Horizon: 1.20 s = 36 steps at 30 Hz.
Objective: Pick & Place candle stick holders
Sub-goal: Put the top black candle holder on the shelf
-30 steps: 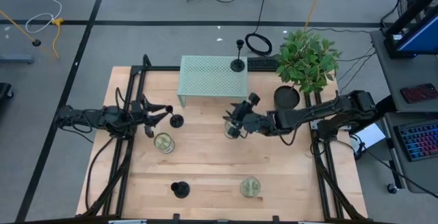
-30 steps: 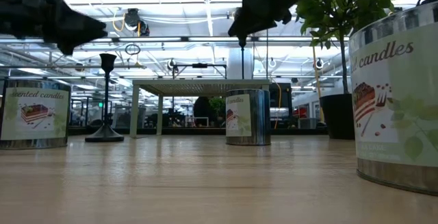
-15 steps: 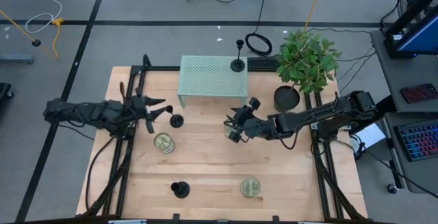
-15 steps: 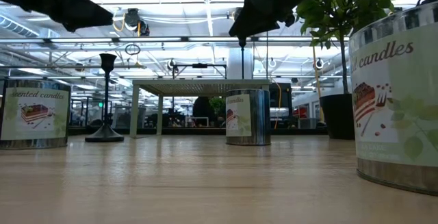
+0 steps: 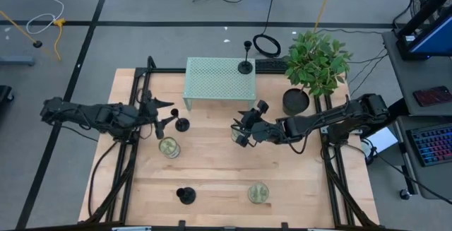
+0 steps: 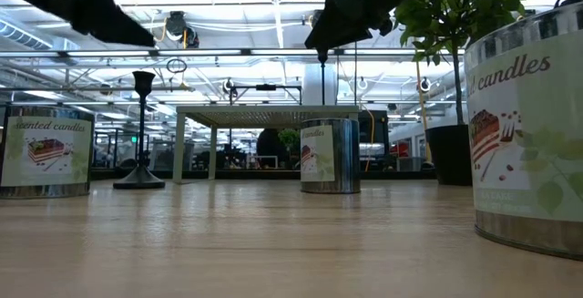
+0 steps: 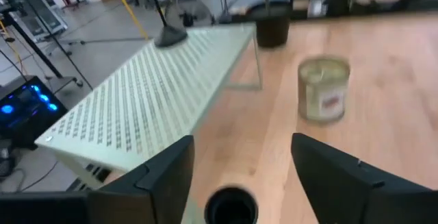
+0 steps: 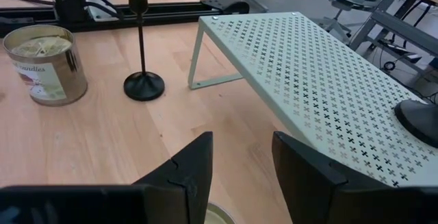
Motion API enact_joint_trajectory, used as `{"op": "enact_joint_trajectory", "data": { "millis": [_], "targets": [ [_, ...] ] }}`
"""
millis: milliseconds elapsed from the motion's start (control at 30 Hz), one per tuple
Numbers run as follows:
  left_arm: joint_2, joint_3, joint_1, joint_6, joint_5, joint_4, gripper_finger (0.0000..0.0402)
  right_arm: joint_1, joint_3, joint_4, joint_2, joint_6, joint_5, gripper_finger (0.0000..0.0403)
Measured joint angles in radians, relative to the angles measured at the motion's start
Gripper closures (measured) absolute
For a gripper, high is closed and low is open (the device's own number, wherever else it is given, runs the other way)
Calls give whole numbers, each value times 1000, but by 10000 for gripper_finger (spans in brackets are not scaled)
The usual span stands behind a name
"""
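One black candle stick holder [image 5: 182, 124] stands on its round base on the table just right of my left gripper [image 5: 168, 115]. That gripper is open and hovers above it, and the holder's cup top [image 7: 230, 207] shows below and between the fingers. A second holder [image 5: 245, 65] stands on the pale-green shelf [image 5: 219, 79]. A third [image 5: 186, 196] stands near the table's front edge. My right gripper [image 5: 239, 132] is open in mid-table, above a candle jar [image 8: 217, 214], with nothing between its fingers [image 8: 185, 172].
Candle jars stand at the left [image 5: 169, 147] and near the front [image 5: 258, 193]. A black plant pot [image 5: 296, 100] with a leafy plant [image 5: 318, 61] stands at the back right. The shelf takes up the middle of the far edge.
My left gripper has stayed in about the same place, and its fingers have spread wider. The holder beside it has stayed upright in the same place. My right arm has kept still.
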<state>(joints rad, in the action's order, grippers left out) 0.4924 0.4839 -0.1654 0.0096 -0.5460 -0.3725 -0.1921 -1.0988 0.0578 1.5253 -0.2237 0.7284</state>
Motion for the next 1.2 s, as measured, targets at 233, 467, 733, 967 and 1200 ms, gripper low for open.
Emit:
{"op": "enact_joint_trajectory", "data": {
  "millis": [233,467,733,967,1200],
  "targets": [
    [-3,0,0,-93,-23,-56,129,0,0,3,0,0,0,260],
    [19,0,1,-251,-32,-161,128,0,0,3,0,0,0,258],
    [118,0,0,-370,-32,-240,128,0,0,3,0,0,0,257],
    [237,-17,0,-408,-32,-228,128,0,0,3,0,0,0,257],
    [341,-18,0,-497,-39,-195,128,0,0,3,0,0,0,257]
  ]
}}
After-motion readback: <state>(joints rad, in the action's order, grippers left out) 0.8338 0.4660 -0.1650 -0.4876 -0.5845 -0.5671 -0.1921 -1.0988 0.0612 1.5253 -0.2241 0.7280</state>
